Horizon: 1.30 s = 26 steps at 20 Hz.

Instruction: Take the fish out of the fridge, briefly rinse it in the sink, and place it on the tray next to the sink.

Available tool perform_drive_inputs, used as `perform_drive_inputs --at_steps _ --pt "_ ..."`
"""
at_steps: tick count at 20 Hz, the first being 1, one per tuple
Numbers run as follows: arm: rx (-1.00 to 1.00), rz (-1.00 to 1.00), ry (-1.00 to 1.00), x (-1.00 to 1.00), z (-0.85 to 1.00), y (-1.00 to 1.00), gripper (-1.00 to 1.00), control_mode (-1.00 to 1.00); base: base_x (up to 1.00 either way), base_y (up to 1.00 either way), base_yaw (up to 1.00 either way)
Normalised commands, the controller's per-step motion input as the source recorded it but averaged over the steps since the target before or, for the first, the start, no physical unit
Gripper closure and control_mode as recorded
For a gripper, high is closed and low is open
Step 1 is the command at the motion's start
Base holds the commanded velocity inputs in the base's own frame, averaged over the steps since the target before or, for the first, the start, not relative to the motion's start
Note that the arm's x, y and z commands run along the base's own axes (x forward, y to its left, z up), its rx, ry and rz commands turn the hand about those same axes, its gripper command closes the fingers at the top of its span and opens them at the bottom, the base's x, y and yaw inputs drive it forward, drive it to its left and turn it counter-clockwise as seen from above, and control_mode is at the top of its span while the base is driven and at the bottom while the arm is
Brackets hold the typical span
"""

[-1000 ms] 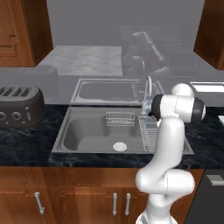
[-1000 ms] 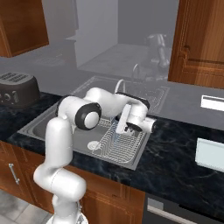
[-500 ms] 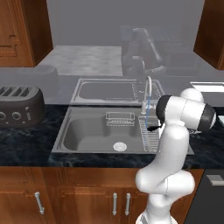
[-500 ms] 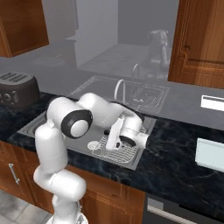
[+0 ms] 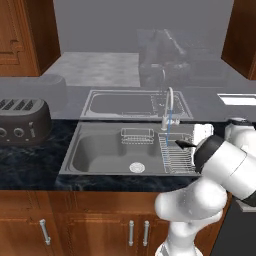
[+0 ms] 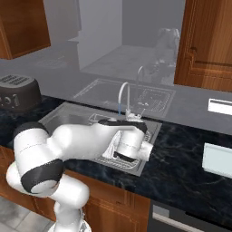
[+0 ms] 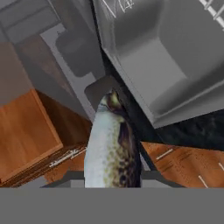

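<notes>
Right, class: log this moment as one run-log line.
stage: carrying | pincer: shut on fish | faucet: water running | location: over sink rack side | tray: bare

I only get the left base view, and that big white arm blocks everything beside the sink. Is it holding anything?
Observer: Yes. The hand view shows the fish, pale and speckled, gripped between the jaws.
Visitor: Is there anywhere to put it down?
Observer: The right base view shows the tray lying on the counter to the right of the sink, with nothing on it.
</notes>
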Motion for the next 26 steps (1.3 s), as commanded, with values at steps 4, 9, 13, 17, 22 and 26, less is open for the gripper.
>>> perform_drive_inputs --at_steps 4,9,13,17,22,26 --pt "-0.08 -0.15 -0.14 -0.98 1.0 0.02 1.0 -1.0 0.0 0.0 0.0" --pt "-0.31 -0.25 0.15 -0.56 0.38 0.01 1.0 -1.0 0.0 0.0 0.0" --pt "-0.52 -0.25 0.31 -0.1 0.21 0.09 1.0 -1.0 0.0 0.0 0.0" --pt "-0.71 -0.22 0.36 -0.13 0.07 0.08 1.0 -1.0 0.0 0.0 0.0" --pt "-0.73 -0.2 0.37 -0.05 0.07 0.02 1.0 -1.0 0.0 0.0 0.0" --pt "-0.6 -0.18 0.37 -0.01 0.18 -0.08 1.0 -1.0 0.0 0.0 0.0"
